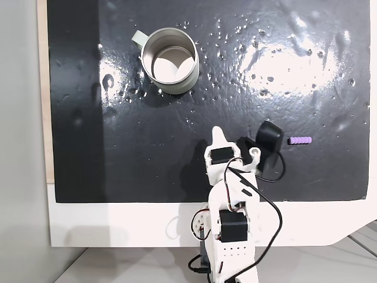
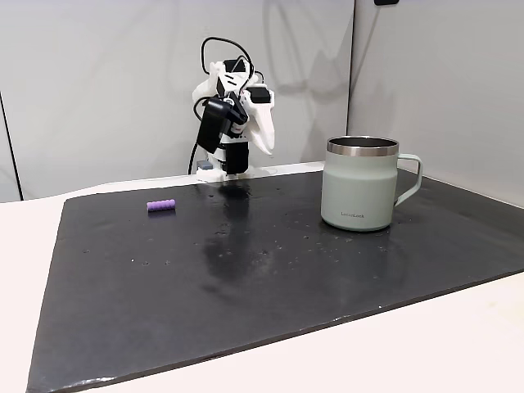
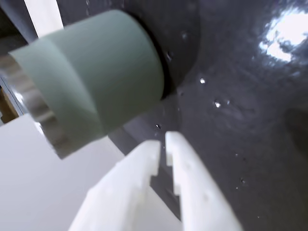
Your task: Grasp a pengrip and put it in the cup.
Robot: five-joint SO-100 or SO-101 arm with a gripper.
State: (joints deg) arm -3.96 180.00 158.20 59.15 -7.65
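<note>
The pengrip [image 1: 299, 141] is seen lying flat, long axis left-right, well right of the empty, closed gripper [image 1: 218, 133] in a fixed view, apart from the cup [image 1: 169, 61].

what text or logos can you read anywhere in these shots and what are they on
Small dark brand print low on the side of the cup, in a fixed view: it looks like "LocknLock", but it is too small to be sure.
Nothing readable on the pengrip, the gripper or the black mat.
</note>
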